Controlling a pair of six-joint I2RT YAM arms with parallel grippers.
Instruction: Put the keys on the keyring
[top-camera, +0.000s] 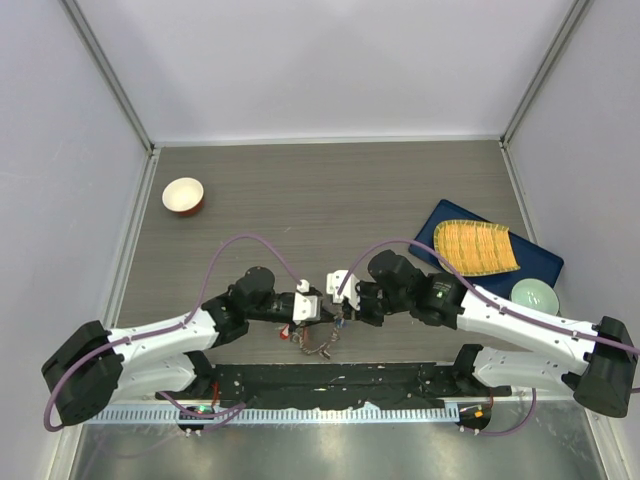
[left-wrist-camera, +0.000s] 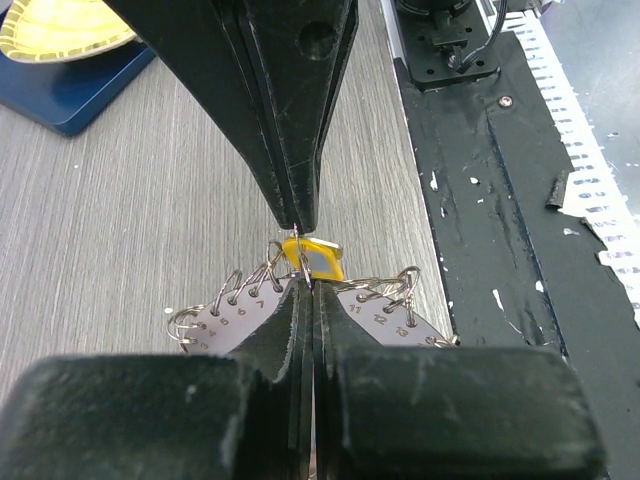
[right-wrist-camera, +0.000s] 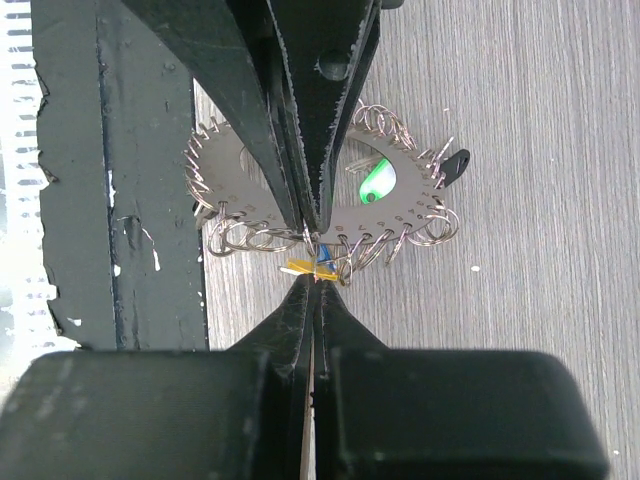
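The keyring (left-wrist-camera: 240, 315) is a flat grey plate with numbers and wire loops round its rim. It is held well above the table near the front edge (top-camera: 316, 343). My left gripper (left-wrist-camera: 305, 290) is shut on the plate's rim; in the right wrist view it (right-wrist-camera: 312, 225) comes in from above. My right gripper (right-wrist-camera: 318, 282) is shut on a yellow-tagged key (right-wrist-camera: 308, 267) at the rim, tip to tip with the left one. The yellow tag (left-wrist-camera: 318, 258) also shows in the left wrist view. A green tag (right-wrist-camera: 375, 182) shows through the ring's hole. Other keys are partly hidden.
A red-and-white bowl (top-camera: 183, 196) stands at the far left. A blue tray (top-camera: 535, 265) with a yellow ribbed plate (top-camera: 475, 247) and a pale green bowl (top-camera: 533, 296) are at the right. A black strip (top-camera: 330, 380) runs along the near edge.
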